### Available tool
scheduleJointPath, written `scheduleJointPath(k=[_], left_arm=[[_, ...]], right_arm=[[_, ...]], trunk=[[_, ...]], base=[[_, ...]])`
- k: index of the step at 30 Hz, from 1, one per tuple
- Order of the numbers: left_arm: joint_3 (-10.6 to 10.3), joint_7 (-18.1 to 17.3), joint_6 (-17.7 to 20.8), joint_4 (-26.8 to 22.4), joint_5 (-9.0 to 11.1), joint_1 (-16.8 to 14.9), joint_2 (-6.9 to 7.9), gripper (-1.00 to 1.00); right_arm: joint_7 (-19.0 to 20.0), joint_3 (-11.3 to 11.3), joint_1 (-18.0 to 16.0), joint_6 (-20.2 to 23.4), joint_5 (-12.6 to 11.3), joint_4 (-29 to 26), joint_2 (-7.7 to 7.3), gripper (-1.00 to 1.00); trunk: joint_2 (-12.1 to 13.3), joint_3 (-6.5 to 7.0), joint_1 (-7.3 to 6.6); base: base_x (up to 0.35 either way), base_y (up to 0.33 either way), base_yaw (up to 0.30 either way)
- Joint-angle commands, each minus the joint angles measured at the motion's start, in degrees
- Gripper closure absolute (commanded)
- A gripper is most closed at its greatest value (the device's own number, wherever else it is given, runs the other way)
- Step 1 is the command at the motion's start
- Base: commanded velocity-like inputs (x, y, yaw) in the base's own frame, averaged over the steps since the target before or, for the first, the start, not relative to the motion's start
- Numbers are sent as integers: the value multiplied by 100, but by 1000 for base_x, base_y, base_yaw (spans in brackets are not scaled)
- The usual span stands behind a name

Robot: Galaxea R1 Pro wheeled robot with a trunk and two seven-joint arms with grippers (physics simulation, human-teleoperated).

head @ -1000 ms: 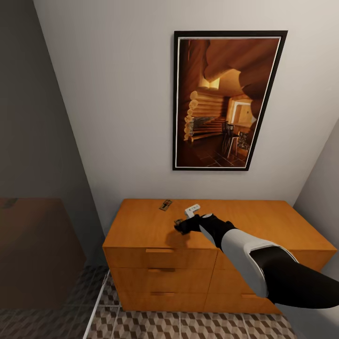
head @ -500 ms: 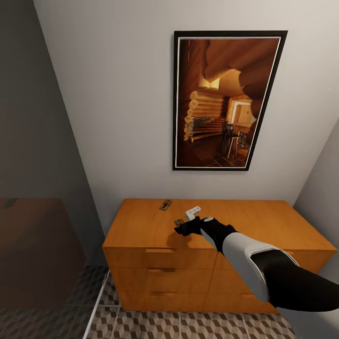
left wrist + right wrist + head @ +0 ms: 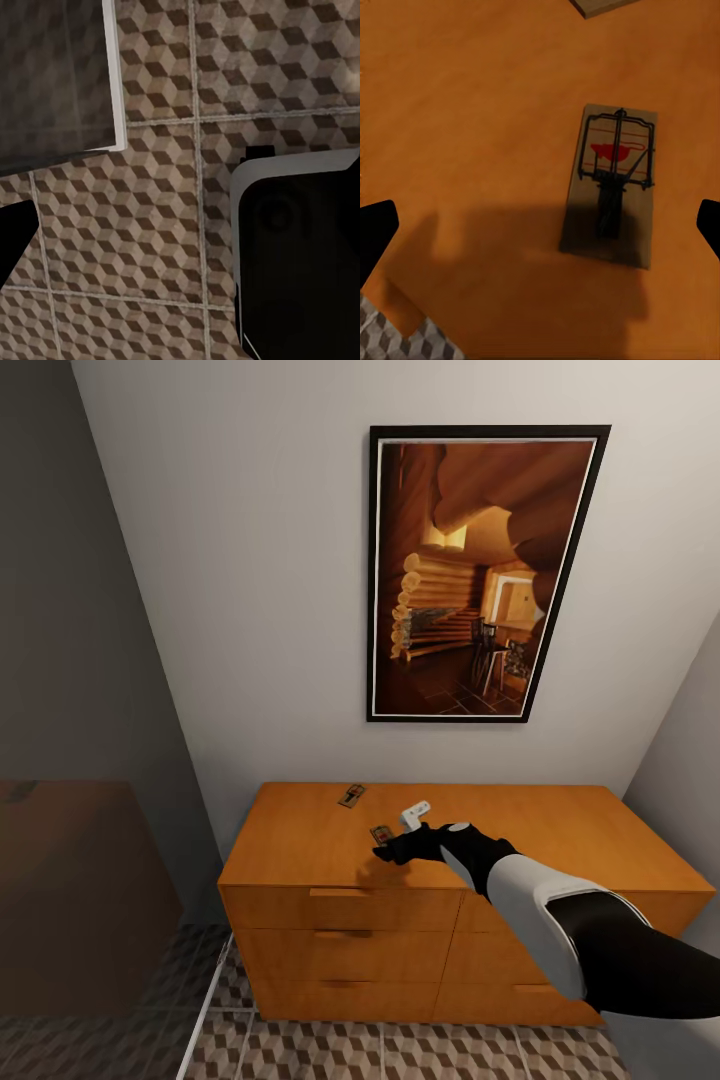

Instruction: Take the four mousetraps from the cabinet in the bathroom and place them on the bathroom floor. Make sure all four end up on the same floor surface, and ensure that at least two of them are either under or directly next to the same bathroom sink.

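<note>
both fingertips of the right gripper (image 3: 540, 229) sit far apart at opposite edges of the right wrist view, one black tip (image 3: 375, 229) at about 9 o'clock and the other at 3 o'clock, nothing between them touching either. a mousetrap (image 3: 613, 184) lies flat on the orange cabinet top (image 3: 472, 112) in the gap between the fingers, closer to the 3 o'clock tip than to the 9 o'clock one and clear of both; its wire spring and red bait pad face up, and the gripper's shadow falls across its near end. the corner of a second flat slab (image 3: 598, 6) pokes in at 12 o'clock of that view.

from the head view, the right gripper (image 3: 392, 852) hovers over the cabinet (image 3: 340, 920), with the same mousetrap (image 3: 379, 833) just beyond its tip toward 11 o'clock. another mousetrap (image 3: 351, 796) lies farther back, near the wall, well apart from the gripper. a small white piece (image 3: 415, 815) that is part of the wrist shows at about 1 o'clock.

the left wrist view looks down on the bathroom floor (image 3: 150, 225), cube-patterned tiles with pale grout; i cannot tell whether the left fingers are spread or closed.
</note>
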Motion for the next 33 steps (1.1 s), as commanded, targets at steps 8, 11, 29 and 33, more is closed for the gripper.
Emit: scheduleJointPath(k=[8,11,29,33], left_arm=[[-48,5,-42,26,50,-10,-5,-100],[-48,5,-41,29,50,-12,-4,-100],[-48,5,-36,29,50,-9,3,-100],[-48,5,-37,29,50,-10,3,-100]], right_arm=[[102,39,-3,-45,-40,-12,-43,-100],[114,38,-3,-161,-46,-9,-58,-100],[540,36,6,-510,-414,-4,-249,-100],[561,35,6,-515,-425,-4,-251,-100]], trunk=[[-13,-13,4],[-13,-13,4],[-13,-13,4],[-13,-13,4]], base=[[0,0,0],[0,0,0],[0,0,0],[0,0,0]])
